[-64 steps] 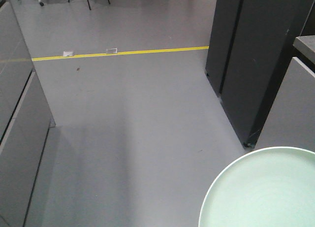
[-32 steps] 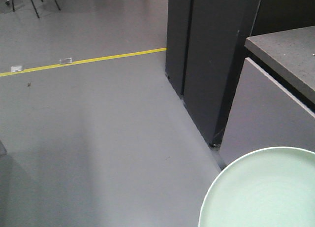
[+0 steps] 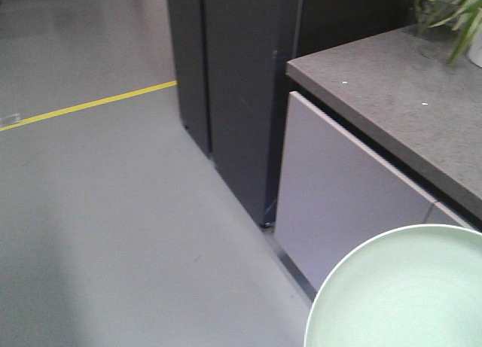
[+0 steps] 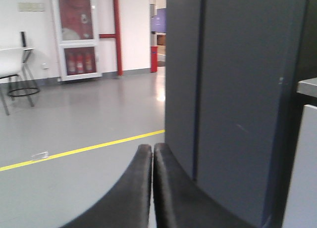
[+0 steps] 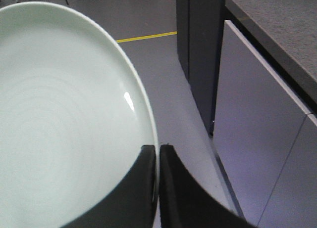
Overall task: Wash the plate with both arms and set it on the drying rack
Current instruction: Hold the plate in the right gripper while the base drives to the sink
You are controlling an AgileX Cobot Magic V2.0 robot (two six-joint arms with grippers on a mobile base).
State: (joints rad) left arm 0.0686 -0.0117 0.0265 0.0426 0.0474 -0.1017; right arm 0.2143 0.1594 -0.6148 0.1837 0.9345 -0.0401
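— So, where is the plate [image 5: 64, 114] on your screens?
— I see it in the right gripper [image 5: 157, 153]. On the right wrist view the pale green rim runs straight between the two black fingers, one over the plate's face and one behind it. They are pinched on that rim. The plate fills the left half of that view, its face toward the camera, with a small glint near its edge.
— And the front camera?
— I get the plate in the lower right corner, cut off by the frame, above the grey floor [image 3: 113, 234]. Beyond it is a speckled dark counter [image 3: 392, 106] with a pale drawer front [image 3: 339, 189] below. A tall dark cabinet [image 3: 233, 83] stands just beside the counter's end, and a plant [image 3: 452, 12] shows at the counter's far corner. A yellow line [image 3: 90, 104] crosses the floor to the left of the cabinet.
— What about the other arm?
— The left gripper [image 4: 152, 150] has its fingers pressed together, tip to tip, with nothing between them. It points past the dark cabinet toward a red pipe [image 4: 118, 32] and a glass-fronted case [image 4: 75, 35] on the far wall.
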